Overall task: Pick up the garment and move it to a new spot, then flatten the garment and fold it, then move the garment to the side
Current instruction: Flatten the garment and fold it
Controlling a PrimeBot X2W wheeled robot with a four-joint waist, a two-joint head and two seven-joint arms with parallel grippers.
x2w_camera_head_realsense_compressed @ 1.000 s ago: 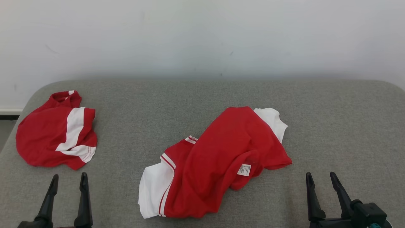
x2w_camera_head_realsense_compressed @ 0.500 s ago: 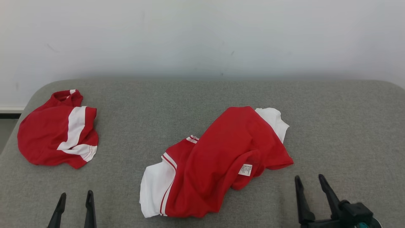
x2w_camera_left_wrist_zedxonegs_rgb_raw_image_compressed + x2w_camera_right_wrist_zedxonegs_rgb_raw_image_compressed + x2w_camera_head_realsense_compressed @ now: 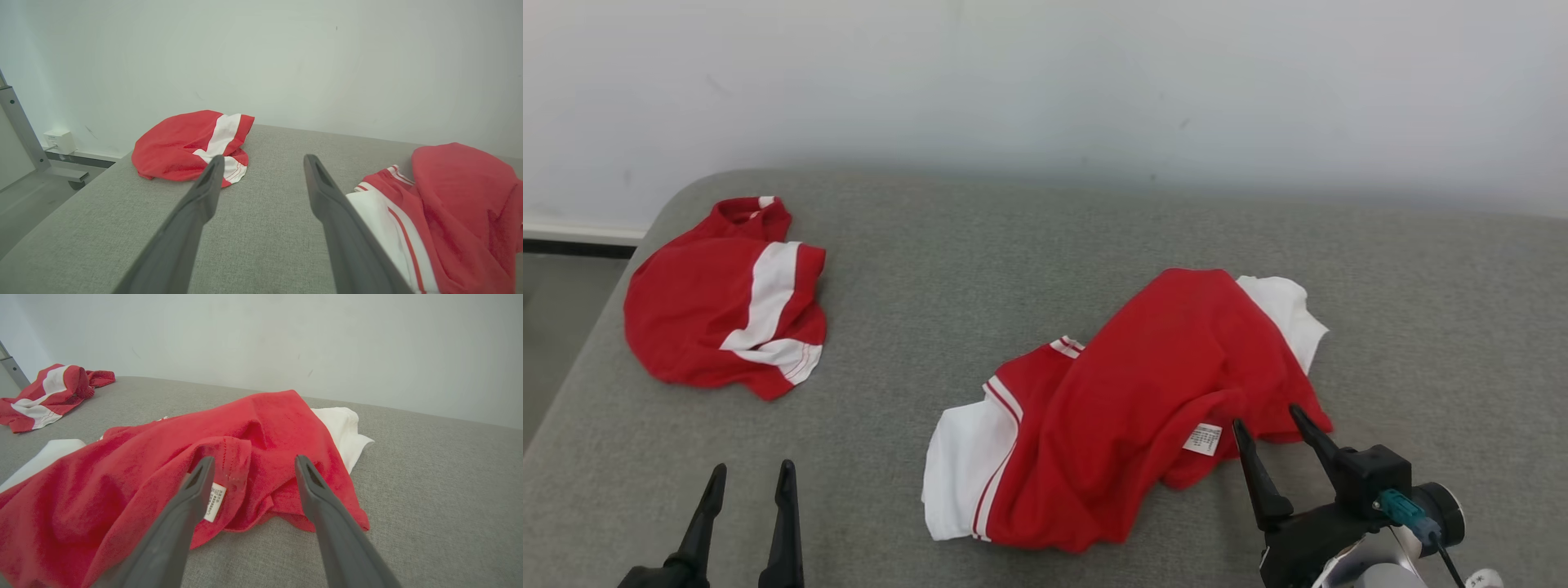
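Observation:
The garment [image 3: 1143, 392] is a crumpled red and white shirt lying in the middle of the grey fabric surface [image 3: 1045, 245], its white care label turned up near the front hem. My right gripper [image 3: 1266, 416] is open right at that hem, its fingertips on either side of the red fold beside the label; in the right wrist view the garment [image 3: 245, 428] fills the space just beyond this gripper [image 3: 254, 458]. My left gripper [image 3: 752, 467] is open and empty near the front edge, left of the garment [image 3: 457, 196]. It [image 3: 264, 157] touches nothing.
A second red and white garment [image 3: 719, 302] lies bunched at the far left corner, also visible as a heap [image 3: 179, 143] ahead of the left fingers. A white wall runs behind the surface. Past the left edge are floor, a metal post [image 3: 16, 118] and a wall box [image 3: 59, 141].
The head camera has turned, shifting the whole picture right. My right gripper has moved in toward the garment's front hem by the label. Both grippers stay open.

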